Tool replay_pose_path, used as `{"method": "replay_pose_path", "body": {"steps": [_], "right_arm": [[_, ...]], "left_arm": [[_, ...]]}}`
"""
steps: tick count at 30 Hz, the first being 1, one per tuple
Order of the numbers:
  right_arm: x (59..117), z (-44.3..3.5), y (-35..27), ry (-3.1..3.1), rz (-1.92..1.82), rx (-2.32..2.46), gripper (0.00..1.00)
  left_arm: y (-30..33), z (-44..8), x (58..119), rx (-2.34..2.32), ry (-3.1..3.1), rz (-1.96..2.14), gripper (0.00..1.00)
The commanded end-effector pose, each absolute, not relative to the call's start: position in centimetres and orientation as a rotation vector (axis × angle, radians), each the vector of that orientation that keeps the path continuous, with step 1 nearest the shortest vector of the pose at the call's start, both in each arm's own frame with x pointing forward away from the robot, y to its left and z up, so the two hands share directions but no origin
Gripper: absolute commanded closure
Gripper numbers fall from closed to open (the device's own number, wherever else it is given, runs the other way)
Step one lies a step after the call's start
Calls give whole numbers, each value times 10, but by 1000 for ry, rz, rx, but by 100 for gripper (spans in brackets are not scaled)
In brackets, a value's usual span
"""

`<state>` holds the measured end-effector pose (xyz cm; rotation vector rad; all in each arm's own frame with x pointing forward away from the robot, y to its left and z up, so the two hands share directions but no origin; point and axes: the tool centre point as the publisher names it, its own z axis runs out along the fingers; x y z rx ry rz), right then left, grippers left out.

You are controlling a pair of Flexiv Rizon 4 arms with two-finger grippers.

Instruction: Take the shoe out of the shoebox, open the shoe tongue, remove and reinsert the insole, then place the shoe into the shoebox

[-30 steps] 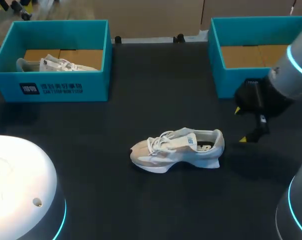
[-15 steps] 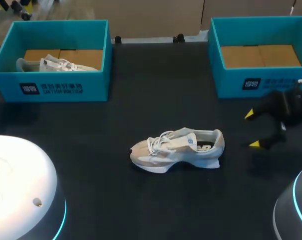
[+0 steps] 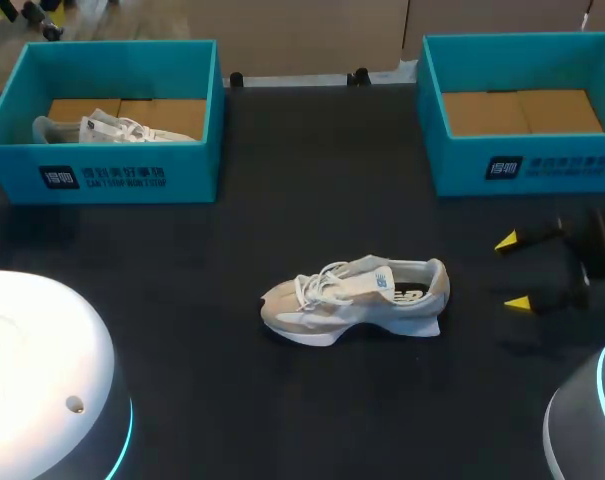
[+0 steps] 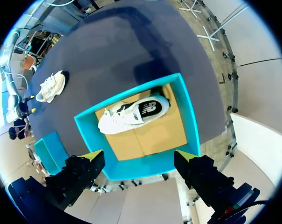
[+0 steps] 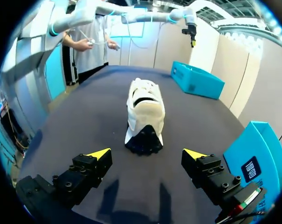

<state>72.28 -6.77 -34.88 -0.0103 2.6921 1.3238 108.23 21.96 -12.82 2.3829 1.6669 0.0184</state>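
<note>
The shoe (image 3: 354, 298) sits upright on the table (image 3: 312, 180). The right gripper (image 3: 512, 271) hangs near its heel, spread apart, holding nothing. The left gripper (image 4: 138, 156), also spread, hovers above the left box (image 4: 145, 169), which holds a 2nd shoe (image 4: 131, 112).

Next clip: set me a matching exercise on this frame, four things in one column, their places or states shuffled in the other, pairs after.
Things
1. loose shoe
2. second shoe
3. right shoebox
4. right gripper

Places or states
A. no shoe visible inside
B. open, just off the loose shoe's heel end
C. lying in the left shoebox
D. on its sole on the table, between the two boxes

Pairs: 1-D, 2-C, 3-A, 4-B
</note>
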Motion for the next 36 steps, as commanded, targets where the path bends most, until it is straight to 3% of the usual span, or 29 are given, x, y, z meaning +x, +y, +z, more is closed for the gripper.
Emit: {"method": "replay_pose_path", "body": {"steps": [1, 36], "right_arm": [[728, -359, -67, 2699, 1342, -12, 0], [740, -388, -69, 2699, 1371, 55, 0]], "left_arm": [[220, -128, 1082, 2384, 1667, 22, 0], [220, -128, 1082, 2384, 1667, 22, 0]]}}
